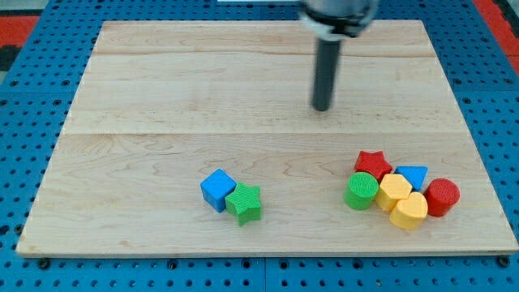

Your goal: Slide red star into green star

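Note:
The red star (373,163) lies at the view's lower right, at the top of a cluster of blocks. The green star (244,203) lies at the lower middle, touching a blue cube (217,190) on its left. My tip (322,108) is on the board above the middle, well up and to the left of the red star and up and to the right of the green star. It touches no block.
Packed around the red star are a green cylinder (362,191), a yellow hexagon (394,191), a yellow block (409,211), a blue triangle (413,176) and a red cylinder (442,197). The wooden board (162,97) ends near the view's bottom edge.

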Tool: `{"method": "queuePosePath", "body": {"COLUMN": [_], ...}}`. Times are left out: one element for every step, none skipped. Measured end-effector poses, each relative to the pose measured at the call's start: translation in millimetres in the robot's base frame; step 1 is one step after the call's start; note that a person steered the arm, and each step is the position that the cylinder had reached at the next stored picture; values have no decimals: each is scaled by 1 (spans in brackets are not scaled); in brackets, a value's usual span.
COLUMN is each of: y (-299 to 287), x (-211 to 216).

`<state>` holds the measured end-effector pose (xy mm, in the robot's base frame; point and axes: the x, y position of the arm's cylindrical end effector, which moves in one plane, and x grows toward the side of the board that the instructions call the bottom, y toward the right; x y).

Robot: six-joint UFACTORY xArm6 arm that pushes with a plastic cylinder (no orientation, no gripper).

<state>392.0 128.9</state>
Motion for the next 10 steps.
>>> {"method": "queuePosePath", "body": {"y": [65,81,52,27,-15,-23,-77,-76,-32,-63], "x": [66,94,108,123,116,98,110,108,116,119]}}
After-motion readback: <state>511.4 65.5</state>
